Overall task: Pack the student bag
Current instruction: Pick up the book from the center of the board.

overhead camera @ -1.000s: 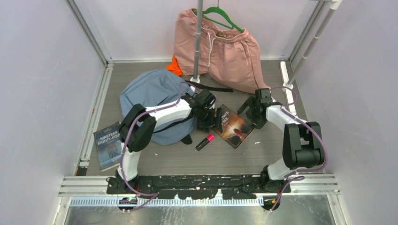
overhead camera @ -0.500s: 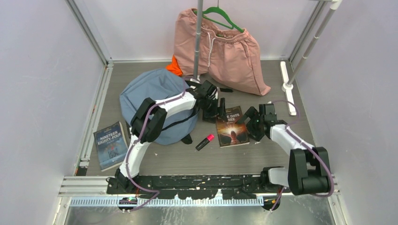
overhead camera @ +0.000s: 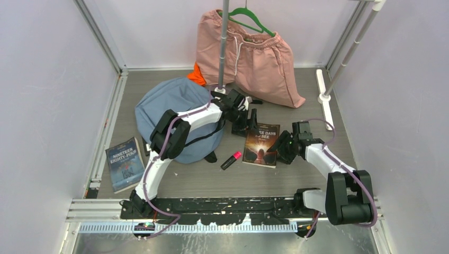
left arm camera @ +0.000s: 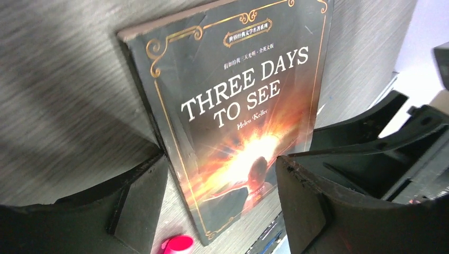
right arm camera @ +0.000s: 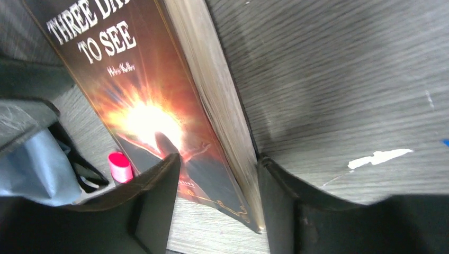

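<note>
as soft bag (overhead camera: 168, 106) slumps, glossy rectangular book (overhead camera: 263, 145)

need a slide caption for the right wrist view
Right hand, open, straddles the page edge of the book Three Days to See, lying flat on the grey table, pink marker beyond.

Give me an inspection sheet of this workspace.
Surface: grey wood-grain table, white scrap by right arm.
Job's things: student bag back left; Three Days to See book flat beside it; Nineteen Eighty-Four book, left edge; pink marker.
Clutter: pink shorts on green hanger, orange cloth.
Claws: both at Three Days to See: left claw open over its far end; right claw open, straddling its page edge.
Cables: purple cable along each arm.
Surroundings: white walls, metal frame, upright pole.
</note>
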`<state>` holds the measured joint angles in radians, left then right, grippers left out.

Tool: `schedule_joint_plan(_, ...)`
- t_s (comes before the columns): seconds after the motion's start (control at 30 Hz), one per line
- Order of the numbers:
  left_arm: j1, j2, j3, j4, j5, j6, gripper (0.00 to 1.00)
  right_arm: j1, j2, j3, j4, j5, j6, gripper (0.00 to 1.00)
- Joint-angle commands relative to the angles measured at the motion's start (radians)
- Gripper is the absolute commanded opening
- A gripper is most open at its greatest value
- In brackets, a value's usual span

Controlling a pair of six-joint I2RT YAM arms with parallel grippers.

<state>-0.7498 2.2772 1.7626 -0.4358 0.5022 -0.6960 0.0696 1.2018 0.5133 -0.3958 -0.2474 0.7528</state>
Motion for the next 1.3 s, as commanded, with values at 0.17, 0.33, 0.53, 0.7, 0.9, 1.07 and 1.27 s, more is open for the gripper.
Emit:
schedule_joint_plan(0.17, -0.01, 0.033, -0.005, 0.086, 0.116, -0.015, 0.74, 0.005, 0.017, 0.027, 0.082, -0.056, 0.016, 0.01)
schedule_joint_plan(0.33, 0.004, -0.072, -0.058, 0.062, 0.112, 0.013, 0.75, 0.004, -0.135, 0.044, 0.009, -0.026, 0.039, 0.01)
schedule_joint_plan(0.53, 0.073, -0.2, -0.255, 0.241, 0.206, -0.098, 0.75, 0.004, -0.321, 0.068, -0.025, -0.054, 0.057, 0.01)
schedule_joint_plan(0.7, 0.073, -0.246, -0.334, 0.239, 0.266, -0.105, 0.75, 0.005, -0.448, 0.01, 0.1, -0.145, 0.099, 0.01)
schedule_joint_plan(0.9, 0.075, -0.267, -0.428, 0.324, 0.323, -0.199, 0.75, 0.004, -0.489, 0.042, 0.109, -0.195, 0.105, 0.01)
schedule_joint_plan(1.07, 0.079, -0.258, -0.467, 0.493, 0.385, -0.286, 0.75, 0.005, -0.456, 0.062, 0.153, -0.291, 0.115, 0.01)
schedule_joint_plan(1.27, 0.079, -0.212, -0.493, 0.78, 0.454, -0.454, 0.68, 0.008, -0.432, 0.053, 0.201, -0.423, 0.112, 0.01)
